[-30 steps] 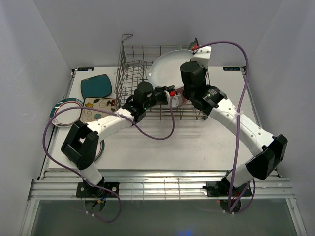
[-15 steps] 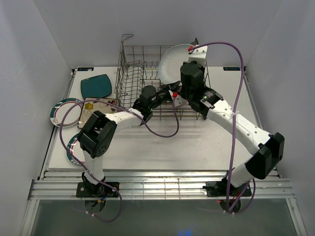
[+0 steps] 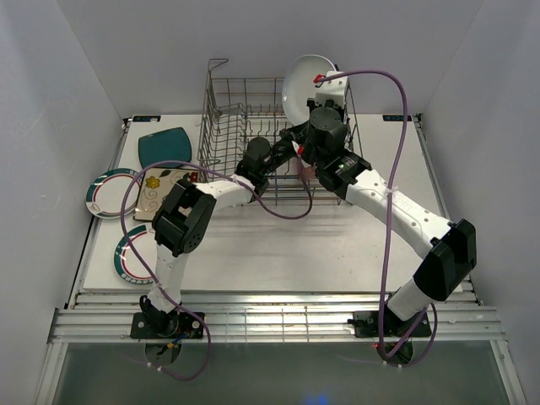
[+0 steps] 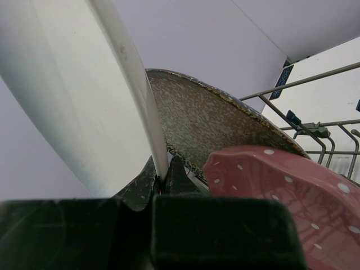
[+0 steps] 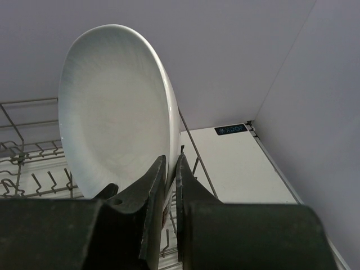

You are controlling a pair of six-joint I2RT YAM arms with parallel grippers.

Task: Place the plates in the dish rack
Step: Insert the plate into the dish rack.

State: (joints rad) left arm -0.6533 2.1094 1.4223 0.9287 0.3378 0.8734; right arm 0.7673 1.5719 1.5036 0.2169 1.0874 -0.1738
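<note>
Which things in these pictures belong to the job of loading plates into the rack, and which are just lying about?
Belong to the job: dish rack; big white plate, pinched by the left gripper and right gripper; speckled plate; pink dotted plate; teal plate; floral plate; far rimmed plate; near rimmed plate.

Just there: purple cables; dark label; table.
</note>
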